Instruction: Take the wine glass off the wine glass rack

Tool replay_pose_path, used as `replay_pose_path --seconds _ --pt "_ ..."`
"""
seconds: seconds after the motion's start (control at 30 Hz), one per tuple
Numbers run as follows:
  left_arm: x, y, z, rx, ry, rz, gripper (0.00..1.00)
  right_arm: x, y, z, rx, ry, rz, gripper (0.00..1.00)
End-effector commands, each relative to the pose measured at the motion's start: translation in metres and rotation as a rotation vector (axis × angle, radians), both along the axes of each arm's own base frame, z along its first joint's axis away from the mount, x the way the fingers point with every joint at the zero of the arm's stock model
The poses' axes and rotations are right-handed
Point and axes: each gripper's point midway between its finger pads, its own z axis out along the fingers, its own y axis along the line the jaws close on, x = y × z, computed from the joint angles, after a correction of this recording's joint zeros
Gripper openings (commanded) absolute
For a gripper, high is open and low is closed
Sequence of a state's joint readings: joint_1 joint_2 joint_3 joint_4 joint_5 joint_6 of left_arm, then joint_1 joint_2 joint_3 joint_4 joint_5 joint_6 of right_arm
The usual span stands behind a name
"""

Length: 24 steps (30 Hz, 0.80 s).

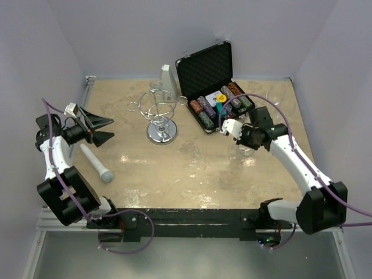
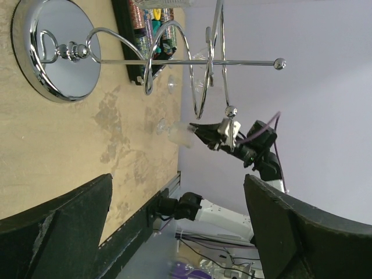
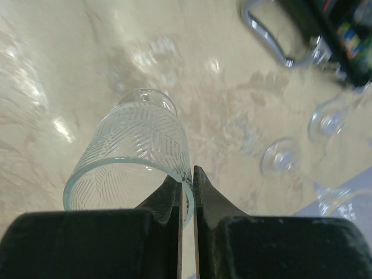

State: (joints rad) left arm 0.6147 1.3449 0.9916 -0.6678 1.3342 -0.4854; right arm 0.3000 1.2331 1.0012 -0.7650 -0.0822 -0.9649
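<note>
Beige bench [image 1: 192,168], wine glass rack [image 1: 160,116] mid-far. I see right fingers [image 3: 168,203] pinching the wine glass [image 3: 139,151] rim, left fingers [image 2: 70,221] spread wide.

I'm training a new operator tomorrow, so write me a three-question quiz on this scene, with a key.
1. True or false: the left gripper has its jaws shut on the wine glass rack.
2. Multiple choice: which part of the patterned wine glass does the right gripper pinch? A) stem B) rim C) foot
3. Fill in: the open black case to the right of the rack holds poker ____.
Key: 1 false, its jaws stand open, apart from the rack; 2 B; 3 chips.
</note>
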Motion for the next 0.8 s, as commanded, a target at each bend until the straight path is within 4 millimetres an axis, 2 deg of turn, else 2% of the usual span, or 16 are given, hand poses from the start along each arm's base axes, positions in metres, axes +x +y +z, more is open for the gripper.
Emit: replay_pose_path --seconds 0.0,0.07,0.13,0.27,0.37,0.4,0.6,0.77 --pt "0.004 0.003 0.009 0.029 -0.054 -0.01 1.0 0.042 -0.048 0.008 -0.028 -0.006 -0.128 0.0" --pt "0.003 0.002 0.009 0.03 -0.055 -0.012 1.0 0.059 -0.07 0.003 -0.01 0.016 -0.219 0.0" --pt "0.002 0.002 0.008 0.028 -0.051 -0.011 1.0 0.077 -0.08 -0.001 0.014 0.028 -0.271 0.0" --pt "0.0 0.0 0.007 0.033 -0.05 -0.012 1.0 0.112 -0.078 0.0 0.059 0.016 -0.301 0.0" --pt "-0.002 -0.001 0.006 0.034 -0.046 -0.009 1.0 0.128 -0.075 -0.003 0.08 0.015 -0.324 0.0" --pt "-0.003 -0.002 0.005 0.036 -0.045 -0.008 1.0 0.133 -0.087 -0.004 0.088 0.016 -0.357 0.0" --pt "-0.006 -0.003 0.003 0.042 -0.039 0.003 1.0 0.168 -0.095 -0.011 0.106 0.024 -0.416 0.0" --pt "-0.007 -0.004 0.001 0.046 -0.039 0.013 1.0 0.19 -0.107 -0.017 0.11 0.049 -0.463 0.0"
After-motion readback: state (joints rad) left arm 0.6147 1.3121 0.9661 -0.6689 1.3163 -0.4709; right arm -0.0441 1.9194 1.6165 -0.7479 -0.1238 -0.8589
